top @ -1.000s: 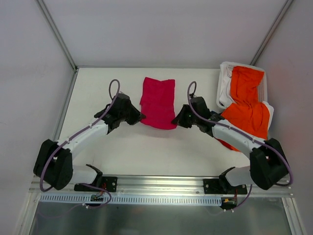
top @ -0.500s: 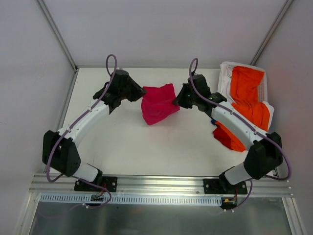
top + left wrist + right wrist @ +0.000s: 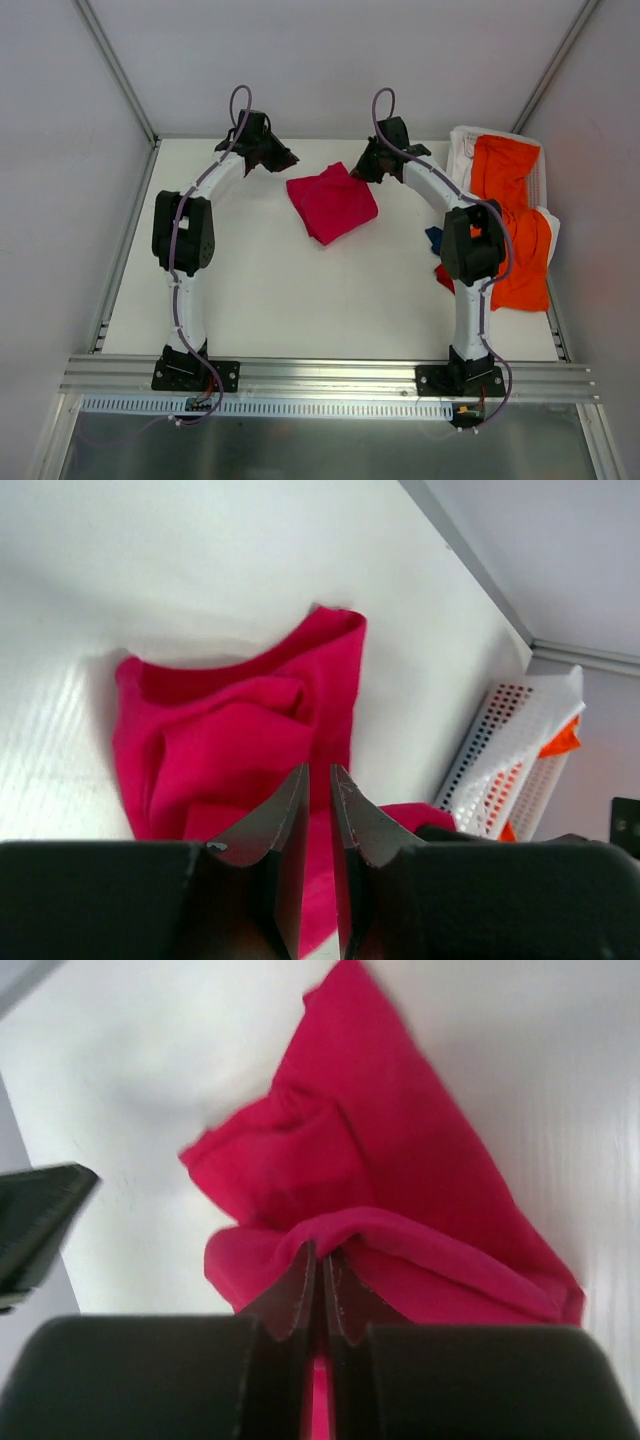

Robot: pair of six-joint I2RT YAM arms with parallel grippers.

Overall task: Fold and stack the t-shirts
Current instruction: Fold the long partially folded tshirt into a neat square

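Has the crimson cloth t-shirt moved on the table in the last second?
Yes. The crimson cloth t-shirt has bunched up, its near edge drawn away from the metal front rail.

White perforated basket [image 3: 461,163]: far right corner of white table [image 3: 270,300]. Aluminium rail [image 3: 330,372]: along table's near edge.

The folded shirt [image 3: 333,203] lies on the surface [image 3: 260,290]; to its right, the other shirt [image 3: 505,185] drapes out of a basket [image 3: 458,165].
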